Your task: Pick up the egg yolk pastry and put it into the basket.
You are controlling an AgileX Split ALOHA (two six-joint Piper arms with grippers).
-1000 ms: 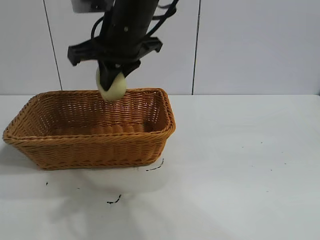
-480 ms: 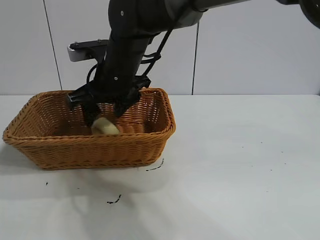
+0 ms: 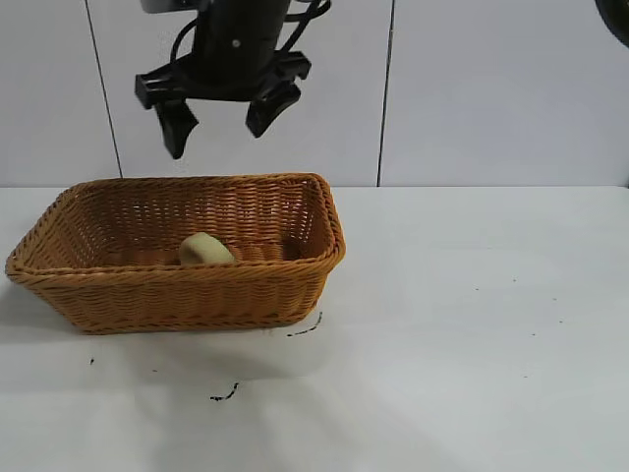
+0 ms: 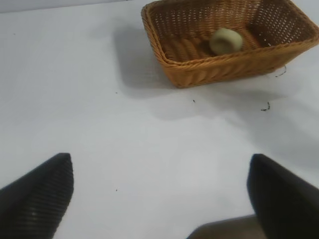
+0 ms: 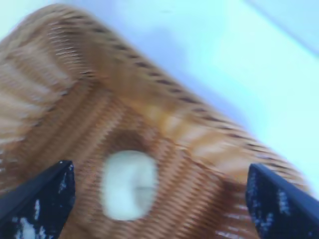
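Observation:
The egg yolk pastry (image 3: pixel 204 250) lies on its side on the floor of the wicker basket (image 3: pixel 330 228), near the front wall. My right gripper (image 3: pixel 221 120) hangs open and empty well above the basket. In the right wrist view the pastry (image 5: pixel 128 185) lies below, between the spread fingers of that gripper (image 5: pixel 159 172), on the basket floor (image 5: pixel 164 119). My left gripper (image 4: pixel 159 186) is open and empty over bare table, far from the basket (image 4: pixel 209 67); the pastry (image 4: pixel 226 41) shows inside it there.
The basket stands on the left half of a white table (image 3: pixel 472 324), in front of a white panelled wall. A few small dark specks (image 3: pixel 224 395) lie on the table in front of the basket.
My right gripper came down into the basket with the pastry, let it go, and has risen open above the basket. The pastry now rests inside the basket.

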